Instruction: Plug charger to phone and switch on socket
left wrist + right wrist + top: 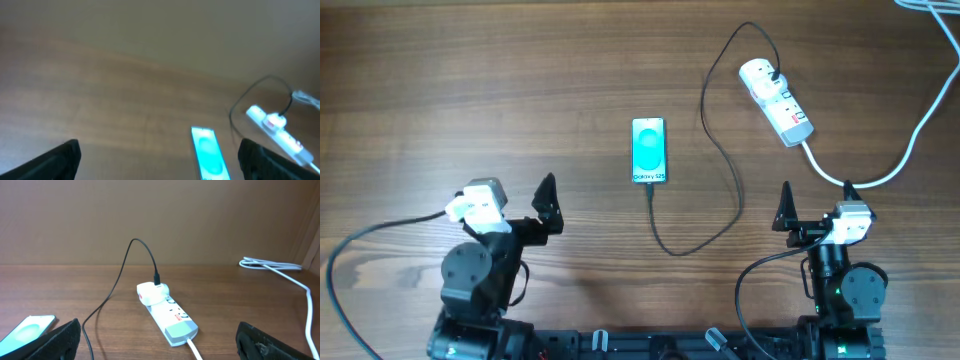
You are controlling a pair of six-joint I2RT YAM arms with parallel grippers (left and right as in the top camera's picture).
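Note:
The phone (649, 150) lies flat mid-table, teal screen up, with its label strip at the near end. The charger's black cable (734, 190) runs from a white adapter on the socket (777, 100), loops down, and its tip meets the phone's near end, apparently plugged in. My left gripper (547, 205) is open and empty, left of and nearer than the phone. My right gripper (817, 200) is open and empty, nearer than the socket. The left wrist view shows the phone (210, 152) and socket (277, 132). The right wrist view shows the socket (167, 315), cable (112, 292) and phone corner (27, 330).
The socket's thick white lead (910, 150) curves from its near end past my right gripper and off to the table's far right corner. It also shows in the right wrist view (280, 270). Bare wooden tabletop (470, 90) lies at the left.

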